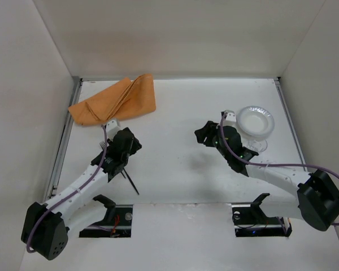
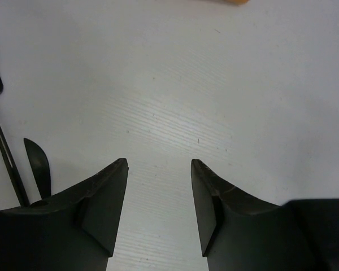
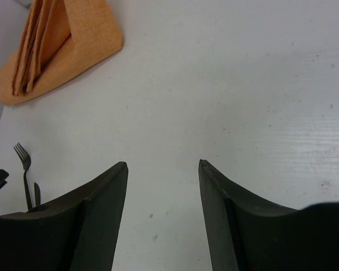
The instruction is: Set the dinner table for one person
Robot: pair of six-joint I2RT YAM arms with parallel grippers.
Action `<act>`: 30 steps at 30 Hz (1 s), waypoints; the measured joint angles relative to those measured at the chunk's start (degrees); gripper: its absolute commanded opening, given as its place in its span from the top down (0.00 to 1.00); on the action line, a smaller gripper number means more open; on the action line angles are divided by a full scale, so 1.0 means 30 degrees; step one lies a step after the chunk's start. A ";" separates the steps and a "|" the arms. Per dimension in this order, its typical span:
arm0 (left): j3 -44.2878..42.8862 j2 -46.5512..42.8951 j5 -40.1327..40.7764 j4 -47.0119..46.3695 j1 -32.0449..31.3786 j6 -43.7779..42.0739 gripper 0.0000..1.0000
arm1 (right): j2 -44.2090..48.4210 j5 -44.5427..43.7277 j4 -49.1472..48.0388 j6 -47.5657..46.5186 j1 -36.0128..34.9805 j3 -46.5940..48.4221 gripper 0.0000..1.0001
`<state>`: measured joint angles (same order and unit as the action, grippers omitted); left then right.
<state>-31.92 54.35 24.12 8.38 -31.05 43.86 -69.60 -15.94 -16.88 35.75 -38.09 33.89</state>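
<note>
The white dinner table [image 1: 181, 107] carries a crumpled orange cloth mat [image 1: 116, 101] at the back left. A white plate [image 1: 255, 121] sits at the right, with what looks like a clear glass [image 1: 260, 145] just in front of it. A black fork [image 2: 0, 135] and a second dark utensil [image 2: 38, 169] lie left of my left gripper [image 1: 127, 136]. A thin black utensil handle [image 1: 130, 182] sticks out below that arm. My left gripper [image 2: 159, 164] is open and empty over bare table. My right gripper [image 1: 203, 134] is open and empty [image 3: 163, 165], left of the plate.
Metal rails run along the left edge [image 1: 62, 141] and right edge [image 1: 291, 124] of the table. White walls close in the back and both sides. The right wrist view shows the orange mat [image 3: 62, 45] at far left and the fork [image 3: 24, 169] below it.
</note>
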 measured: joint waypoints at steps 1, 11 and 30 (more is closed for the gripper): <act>0.0000 -0.0015 -0.0015 -0.0102 0.0379 0.0036 0.53 | 0.0000 0.0044 -0.0029 0.0015 0.0022 0.0000 0.41; -0.0809 0.2659 -0.0947 -0.2747 0.4750 0.1239 0.53 | -0.0073 0.0372 -0.0109 0.0022 0.0321 0.0000 0.56; -0.7788 1.4090 -0.4153 -0.7074 1.3792 0.5071 0.51 | -0.0146 0.1297 -0.0109 0.0408 0.0335 0.0000 0.42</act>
<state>-55.29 96.62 11.66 -12.84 10.33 59.07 -70.04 -12.05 -17.21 36.97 -37.08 33.89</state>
